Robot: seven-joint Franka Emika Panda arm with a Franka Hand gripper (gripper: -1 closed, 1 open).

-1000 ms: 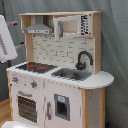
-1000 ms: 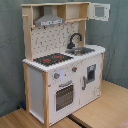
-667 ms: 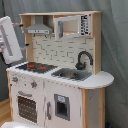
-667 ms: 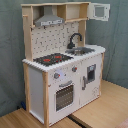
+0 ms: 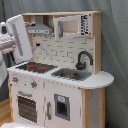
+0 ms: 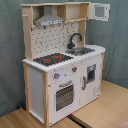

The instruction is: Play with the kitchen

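The kitchen [image 5: 60, 85] [image 6: 37, 85] is a tall white and light-wood toy unit, seen in both exterior views. It has a black-red stovetop [image 5: 34, 66] [image 6: 52, 59], a black faucet [image 5: 84, 57] [image 6: 75, 39] over a sink [image 5: 72, 75] [image 6: 82, 50], an oven door [image 5: 27, 107] [image 6: 64, 96], knobs [image 5: 34, 84] [image 6: 56, 76] and a grey hood [image 5: 40, 30] [image 6: 49, 21]. A white arm link [image 5: 20, 37] leans in at the first exterior view's left, above the stovetop's left end. The gripper itself shows only in the first exterior view, its dark fingertips just left of and below the hood.
The upper cabinet door [image 6: 100, 11] stands open at the second exterior view's top right. The kitchen stands on a light wooden surface [image 6: 100, 110] with a seam under its front. A grey curtain [image 6: 115, 45] hangs behind.
In the first exterior view the white arm link has come in from the left edge, moving right toward the kitchen. The kitchen itself looks unchanged.
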